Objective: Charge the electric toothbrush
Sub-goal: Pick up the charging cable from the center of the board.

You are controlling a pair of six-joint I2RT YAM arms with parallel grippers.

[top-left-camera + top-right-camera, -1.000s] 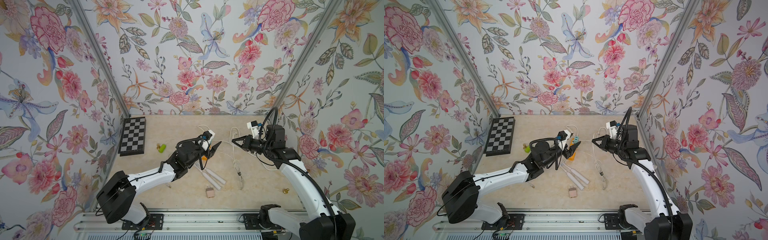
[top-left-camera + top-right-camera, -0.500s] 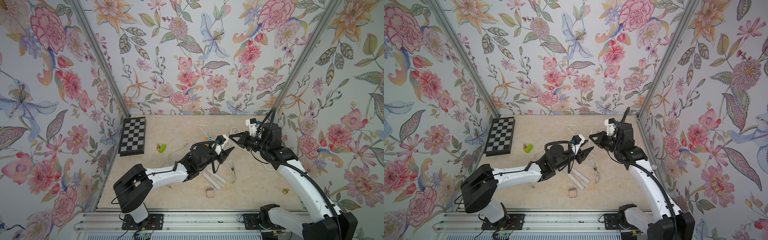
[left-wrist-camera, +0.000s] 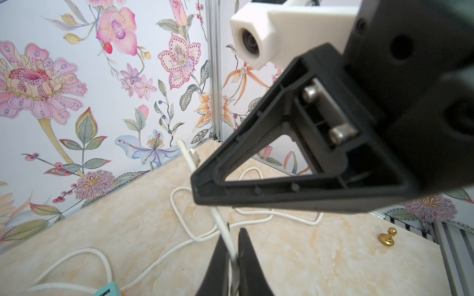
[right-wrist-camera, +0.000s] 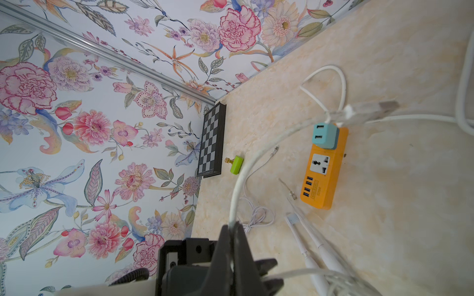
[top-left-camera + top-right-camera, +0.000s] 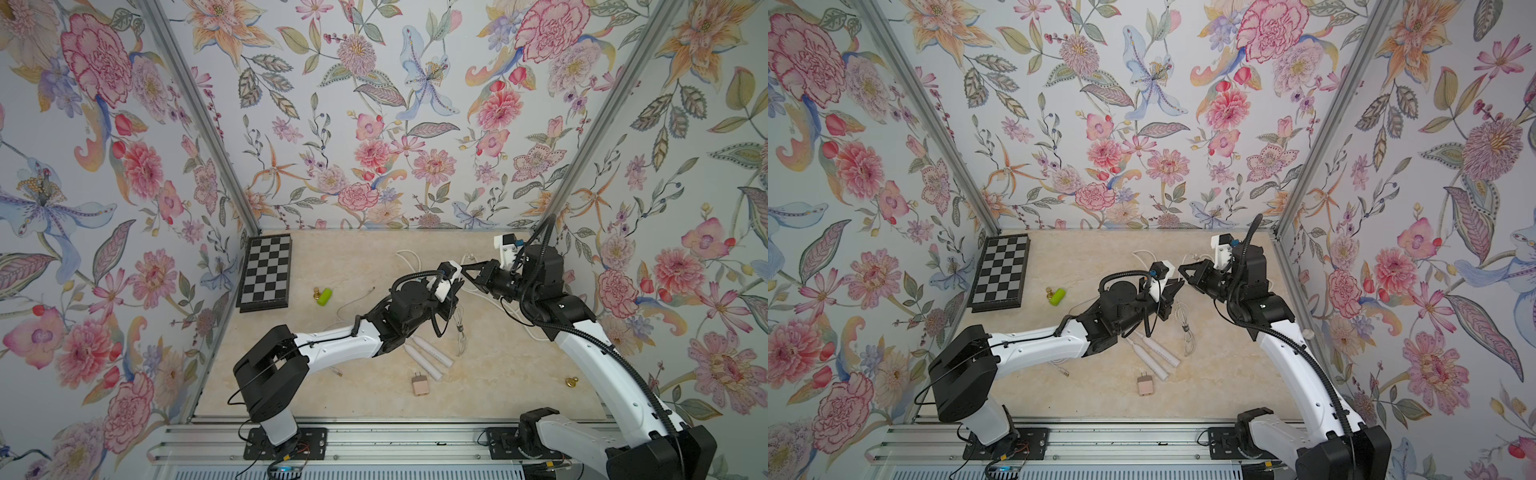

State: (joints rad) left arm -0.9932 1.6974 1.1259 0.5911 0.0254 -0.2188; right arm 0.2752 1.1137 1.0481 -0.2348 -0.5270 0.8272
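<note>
White cable [image 3: 223, 228] was what both arms had hold of. The left claw [image 3: 234, 230] was pressed together on it, and the right claw [image 4: 232, 225] pinched the same cable a little nearer its free plug [image 4: 384, 105]. Both were raised above the middle of the worktop [image 5: 498, 386], tips almost meeting.

The two electric toothbrushes [image 5: 432, 354] lay side by side toward the worktop's front edge, with nothing gripping them. The orange power strip [image 4: 323, 176] and its teal adapter [image 4: 324, 135] lay near the brush heads, hidden under the left arm in both top views.

With two grips so close on a thin cord, any pull apart could probably drag it through one claw or strain it. The plug hung loose past the right claw and looked likely to swing or twist, missing the adapter's port. The slack loops on the worktop could also snag and tug the toothbrushes. The claws themselves could knock together.
</note>
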